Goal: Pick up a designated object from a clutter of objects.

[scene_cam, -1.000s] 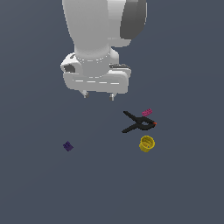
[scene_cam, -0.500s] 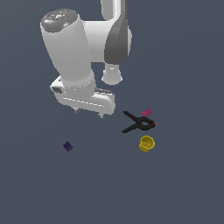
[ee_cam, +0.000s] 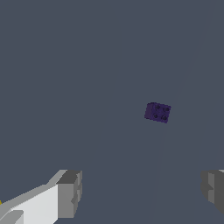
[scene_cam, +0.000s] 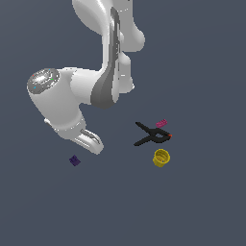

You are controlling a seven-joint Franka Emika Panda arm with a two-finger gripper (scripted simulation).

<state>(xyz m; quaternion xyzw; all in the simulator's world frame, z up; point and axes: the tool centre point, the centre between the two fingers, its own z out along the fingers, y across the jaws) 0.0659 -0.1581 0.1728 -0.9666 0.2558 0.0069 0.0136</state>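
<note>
The designated object is a tiny dark purple block (scene_cam: 74, 160) with studs on top, lying alone on the grey floor toward the exterior view's left; the wrist view shows the block (ee_cam: 157, 112) clearly. My gripper (scene_cam: 93, 144) hangs just above and to the exterior view's right of it, not touching. In the wrist view my gripper (ee_cam: 142, 192) is open, its two grey fingers (ee_cam: 70, 193) wide apart with nothing between them. The rest of the clutter lies to the exterior view's right: a black spring clamp (scene_cam: 151, 135) with a red tip, a small yellow cup (scene_cam: 161, 157) and a magenta block (scene_cam: 161, 123).
The white arm (scene_cam: 103, 72) rises over the scene's upper left in the exterior view. The floor is a plain grey surface (scene_cam: 202, 206) with no edges in sight.
The arm has swung down and toward the exterior view's left, bringing the gripper from above the clamp's side to close beside the purple block. The objects have not moved.
</note>
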